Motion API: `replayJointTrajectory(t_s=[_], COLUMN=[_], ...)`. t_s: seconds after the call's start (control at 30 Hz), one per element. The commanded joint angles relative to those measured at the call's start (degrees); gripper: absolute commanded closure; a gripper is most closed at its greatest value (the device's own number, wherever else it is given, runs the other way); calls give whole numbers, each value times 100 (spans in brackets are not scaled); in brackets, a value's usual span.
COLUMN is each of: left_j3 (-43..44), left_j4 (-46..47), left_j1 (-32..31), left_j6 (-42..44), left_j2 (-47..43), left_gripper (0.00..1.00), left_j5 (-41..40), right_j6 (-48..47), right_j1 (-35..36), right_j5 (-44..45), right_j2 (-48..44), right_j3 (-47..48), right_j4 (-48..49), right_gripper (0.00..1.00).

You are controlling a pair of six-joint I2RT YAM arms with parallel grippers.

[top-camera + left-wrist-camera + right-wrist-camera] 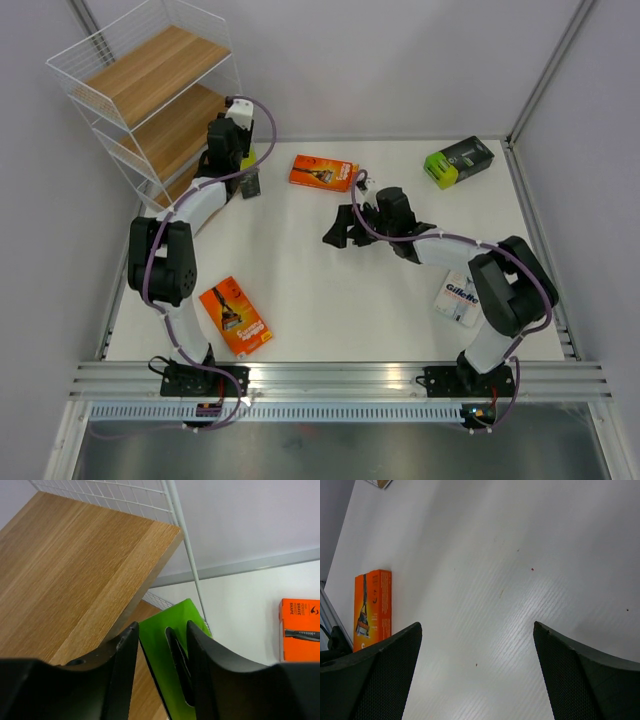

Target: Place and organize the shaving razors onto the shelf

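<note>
Right at the near edge of the white bench [340, 310], a flat orange razor pack [236, 316] lies by the left arm's base, and a white-and-blue Gillette pack [458, 297] sits beside the right arm, neither one touched. Mid-bench, the right gripper [338, 228] hovers with its jaws spread wide and nothing between them, only bare bench under them in its wrist view. Just past it lies a second orange razor pack [323, 172]. Over to the left, the left gripper [246, 172] has its jaws clamped on a black razor pack with a lime-green end [180, 615], held up at the foot of the white-wire shelf with light-brown wooden boards [150, 90]. Far right, the other black-and-lime pack [459, 161] waits by the back wall. Count: five packs, two orange, two black-and-lime, one Gillette. I see none on the boards, so I judge this the first placement, with four to follow.
</note>
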Motion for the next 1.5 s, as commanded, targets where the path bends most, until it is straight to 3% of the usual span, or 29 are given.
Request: replayJointTrajectory(t_s=[0.0,0.17,0.33,0.53,0.67,0.8,1.0,1.23,1.47], left_j3=[176,273,413,414,413,422,352,229,36], left_j4=[-434,-662,-961,-1243,-1348,-1418,-1524,-1559,-1814], left_j1=[42,42,42,42,42,51,51,51,51], left_j6=[-498,-806,-1052,-1474,-1720,-1808,-2036,-2159,-2511], left_j2=[-111,-155,-32,-40,-137,-207,-392,-682,-1024], left_gripper=[50,51,69,71,69,64,59,53,40], left_j5=[-212,-194,-352,-309,-212,-203,-124,95,288], right_j6=[21,-4,-426,-348,-286,-374,-374,-576,-769], right_j1=[76,269,699,981,1096,1236,1289,1298,1298], right_j5=[-123,17,341,1228,1327,1686,2073,1942,1784], right_j2=[133,563,1503,2971,4129,4694,4950,5266,5539], right_j3=[426,1005,2499,4081,5267,6269,6570,7123,7572], right_j4=[287,480,726,1622,1598,1255,1254,1043,911], right_gripper=[2,2,2,5,8,10,11,12,13])
